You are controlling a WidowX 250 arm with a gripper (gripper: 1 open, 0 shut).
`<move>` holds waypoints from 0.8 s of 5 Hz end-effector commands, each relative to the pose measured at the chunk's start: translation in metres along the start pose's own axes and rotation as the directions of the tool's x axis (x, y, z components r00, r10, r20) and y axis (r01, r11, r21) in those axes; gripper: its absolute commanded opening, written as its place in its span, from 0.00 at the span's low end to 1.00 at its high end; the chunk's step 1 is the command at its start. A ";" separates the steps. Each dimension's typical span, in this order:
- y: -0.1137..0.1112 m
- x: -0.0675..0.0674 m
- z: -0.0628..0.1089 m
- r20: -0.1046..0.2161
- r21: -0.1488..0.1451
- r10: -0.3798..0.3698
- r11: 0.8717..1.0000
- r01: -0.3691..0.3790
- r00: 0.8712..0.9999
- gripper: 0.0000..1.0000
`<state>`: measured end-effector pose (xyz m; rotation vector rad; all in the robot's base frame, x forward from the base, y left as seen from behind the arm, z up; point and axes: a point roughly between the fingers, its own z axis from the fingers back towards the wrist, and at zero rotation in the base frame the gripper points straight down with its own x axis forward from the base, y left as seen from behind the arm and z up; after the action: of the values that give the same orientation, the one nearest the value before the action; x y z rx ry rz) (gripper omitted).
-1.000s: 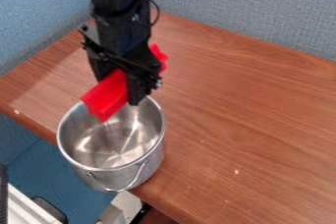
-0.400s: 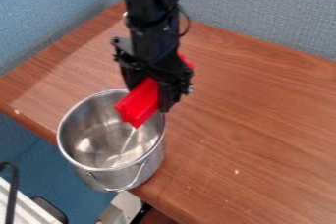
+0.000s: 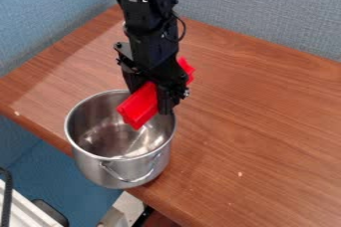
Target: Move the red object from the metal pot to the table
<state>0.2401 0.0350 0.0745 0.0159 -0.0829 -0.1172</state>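
The red object [image 3: 143,103] hangs tilted in the air, its lower end over the opening of the metal pot [image 3: 94,146]. My gripper [image 3: 158,84] is shut on its upper part, fingers pointing down, and the black arm rises above it toward the top of the view. The pot is shiny steel, stands at the table's [image 3: 253,121] front left edge and has nothing else visible inside. A wire loop handle [image 3: 128,178] hangs on its near side.
The wooden tabletop stretches away to the right and behind the pot. Its front edge runs just below the pot, with a blue floor and a white object [image 3: 123,211] beneath. A grey-blue wall [image 3: 266,7] stands behind the table.
The gripper has carried the red object to the right, from just left of the pot's middle to just right of it. The pot has shifted slightly in the view.
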 end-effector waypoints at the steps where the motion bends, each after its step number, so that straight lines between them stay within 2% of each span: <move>1: 0.008 -0.008 -0.001 -0.013 0.027 0.104 0.994 -0.103 0.995 0.00; 2: 0.012 -0.012 -0.008 -0.029 0.023 0.219 0.976 -0.219 0.975 0.00; 3: 0.009 -0.017 -0.011 -0.051 0.028 0.329 0.944 -0.328 0.943 0.00; 4: 0.014 -0.010 -0.005 -0.048 0.036 0.354 0.935 -0.352 0.934 0.00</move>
<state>0.2259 0.0463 0.0625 0.0241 -0.0032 0.2379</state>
